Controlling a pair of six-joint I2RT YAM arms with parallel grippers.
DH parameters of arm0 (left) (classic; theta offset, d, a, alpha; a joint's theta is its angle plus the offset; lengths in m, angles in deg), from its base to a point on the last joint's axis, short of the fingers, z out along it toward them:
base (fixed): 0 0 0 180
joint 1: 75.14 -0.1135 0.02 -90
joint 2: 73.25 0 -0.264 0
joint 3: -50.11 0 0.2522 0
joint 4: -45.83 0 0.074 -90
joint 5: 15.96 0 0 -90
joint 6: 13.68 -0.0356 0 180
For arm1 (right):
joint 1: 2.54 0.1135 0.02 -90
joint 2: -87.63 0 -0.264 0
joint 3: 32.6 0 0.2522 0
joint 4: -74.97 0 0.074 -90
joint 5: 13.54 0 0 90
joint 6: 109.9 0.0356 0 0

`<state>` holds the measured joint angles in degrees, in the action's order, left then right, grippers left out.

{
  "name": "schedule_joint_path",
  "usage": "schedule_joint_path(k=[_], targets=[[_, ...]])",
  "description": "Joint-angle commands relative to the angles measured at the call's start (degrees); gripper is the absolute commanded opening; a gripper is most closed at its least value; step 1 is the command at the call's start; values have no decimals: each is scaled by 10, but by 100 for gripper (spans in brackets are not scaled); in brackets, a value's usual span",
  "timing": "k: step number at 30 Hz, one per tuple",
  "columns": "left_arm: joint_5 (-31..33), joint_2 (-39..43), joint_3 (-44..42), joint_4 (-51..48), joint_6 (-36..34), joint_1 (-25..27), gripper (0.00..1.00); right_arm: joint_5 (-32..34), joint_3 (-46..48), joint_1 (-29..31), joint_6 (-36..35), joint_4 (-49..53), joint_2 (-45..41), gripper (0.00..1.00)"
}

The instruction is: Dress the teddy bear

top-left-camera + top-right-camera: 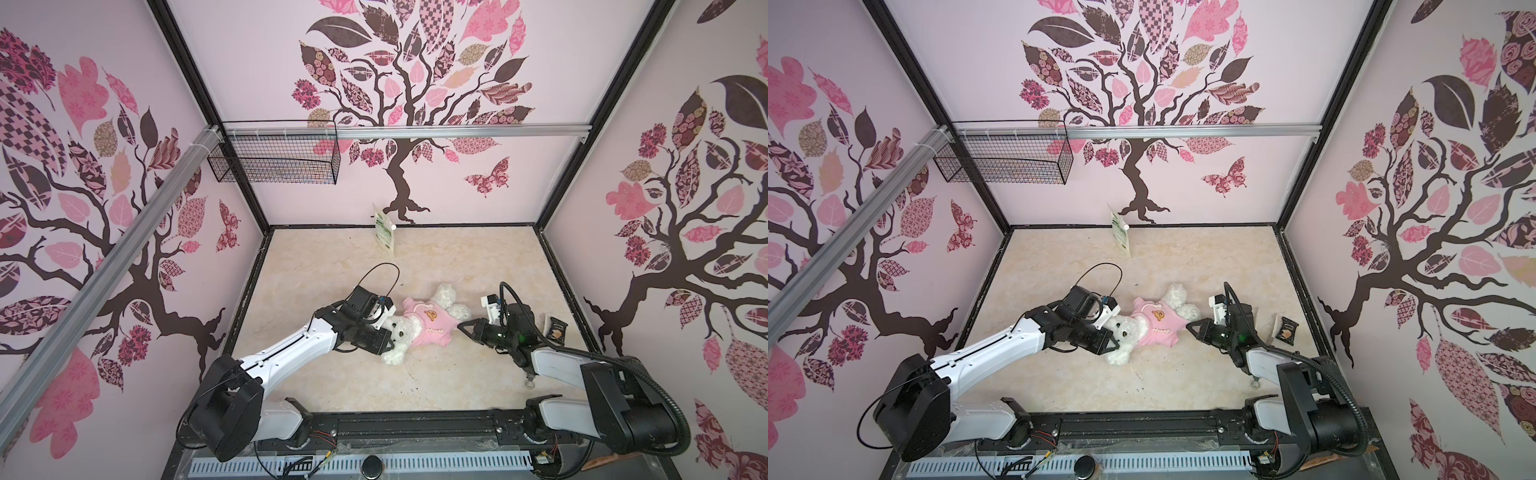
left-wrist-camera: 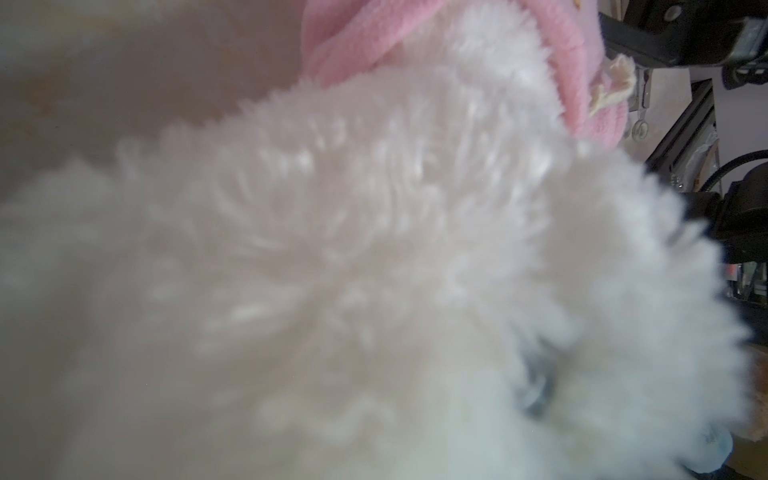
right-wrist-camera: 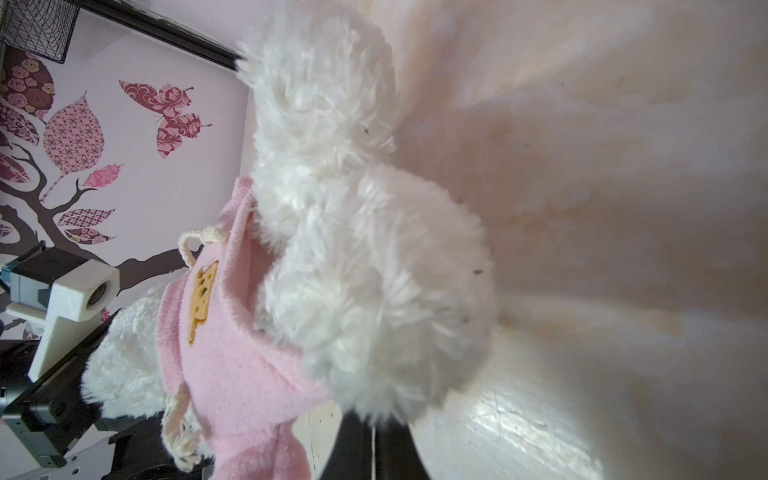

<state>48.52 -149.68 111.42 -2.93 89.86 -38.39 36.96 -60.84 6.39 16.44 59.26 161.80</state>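
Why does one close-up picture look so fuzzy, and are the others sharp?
Left wrist view: the teddy bear fills the lens, too near to focus. Right wrist view: fur fairly sharp, floor smeared. Both top views: sharp, with straight frame edges splayed outward.

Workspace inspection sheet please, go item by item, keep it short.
Surface: beige marbled table, dark specks.
Job's things: teddy bear lying down, pink top over its torso.
Clutter: green-white packet at back wall; dark wrapper at right edge.
Grippers: left tool shut at bear's head; right tool shut, near its leg.
Cables: black loop above left wrist.
Surroundings: wire basket, tree-pattern walls.
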Motion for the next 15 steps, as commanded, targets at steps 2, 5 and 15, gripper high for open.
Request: schedule_joint_path(k=[2,5,15], targets=[[-44,8,-12,34,46,-5,0,0,-6,19,-38,5,-4,5],[-49,1,-17,76,77,-5,0,19,8,21,-53,54,-60,14],[-14,-48,-35,163,149,-5,20,137,33,25,-71,172,-376,37]])
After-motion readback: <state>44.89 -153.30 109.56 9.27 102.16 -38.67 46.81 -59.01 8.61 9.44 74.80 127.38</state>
